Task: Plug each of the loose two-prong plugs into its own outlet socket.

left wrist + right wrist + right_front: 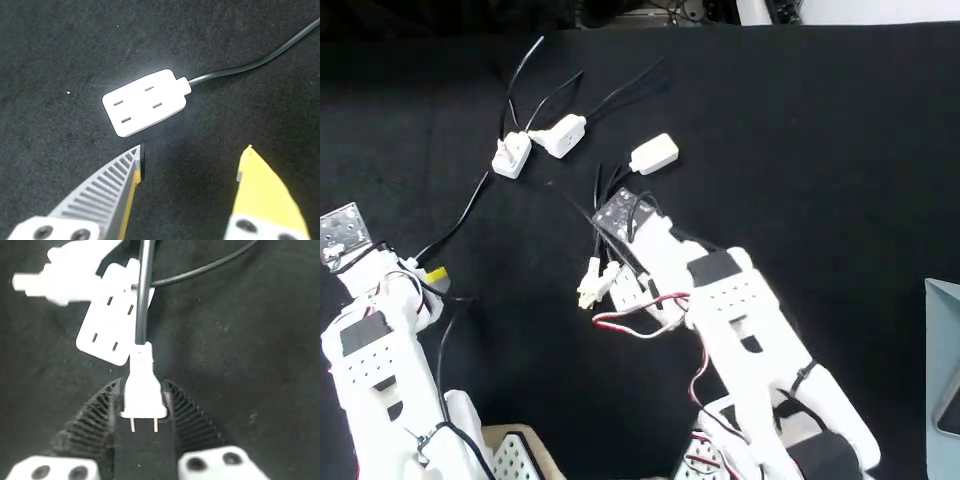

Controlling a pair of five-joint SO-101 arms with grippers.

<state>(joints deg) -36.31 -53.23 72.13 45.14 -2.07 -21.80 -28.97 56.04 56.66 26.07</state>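
Observation:
A white outlet socket (145, 102) with two pairs of slots lies flat on the black cloth, its black cord (250, 65) trailing away. My left gripper (194, 150) hovers open just short of it, with nothing between the grey finger (107, 192) and the yellow finger (262, 190). My right gripper (142, 387) is shut on a white two-prong plug (144, 400), prongs pointing back at the camera. Beyond it lies another white outlet (112, 325), with a blurred white plug (60, 277) beside it. In the high view, three white pieces (512, 155), (560, 135), (655, 153) with black cords lie at the back.
Black cords (605, 190) tangle between the right arm (720, 290) and the back pieces. A grey-blue box (945, 360) stands at the right edge. A perforated white part (515, 455) sits at the front between the arm bases.

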